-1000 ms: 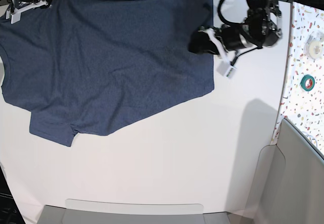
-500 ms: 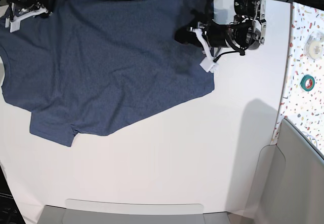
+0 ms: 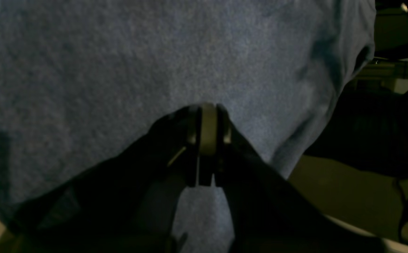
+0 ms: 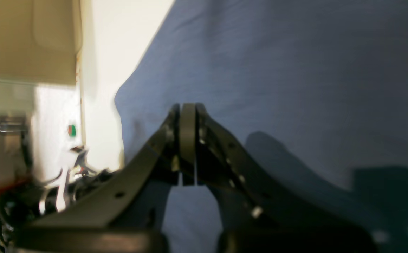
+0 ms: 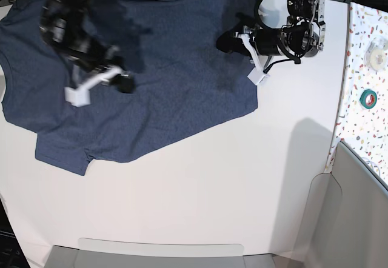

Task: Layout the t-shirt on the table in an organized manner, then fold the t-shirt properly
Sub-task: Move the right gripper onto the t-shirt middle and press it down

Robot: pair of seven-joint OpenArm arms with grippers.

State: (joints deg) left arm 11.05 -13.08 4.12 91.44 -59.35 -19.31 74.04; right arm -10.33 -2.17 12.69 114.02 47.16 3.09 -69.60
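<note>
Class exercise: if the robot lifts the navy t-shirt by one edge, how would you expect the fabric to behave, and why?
The t-shirt would likely sag and drape rather than hold shape: it lies limp with soft wrinkles on the table. It probably feels light, being one thin layer of cloth. Pushed, it would likely bunch up rather than slide whole.

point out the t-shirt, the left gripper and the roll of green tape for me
t-shirt (image 5: pixel 176 86), base view, the flat middle of the fabric.
left gripper (image 5: pixel 225 40), base view, the dark closed tips over the shirt's edge.
roll of green tape (image 5: pixel 368 99), base view, its green ring on the speckled surface.
</note>
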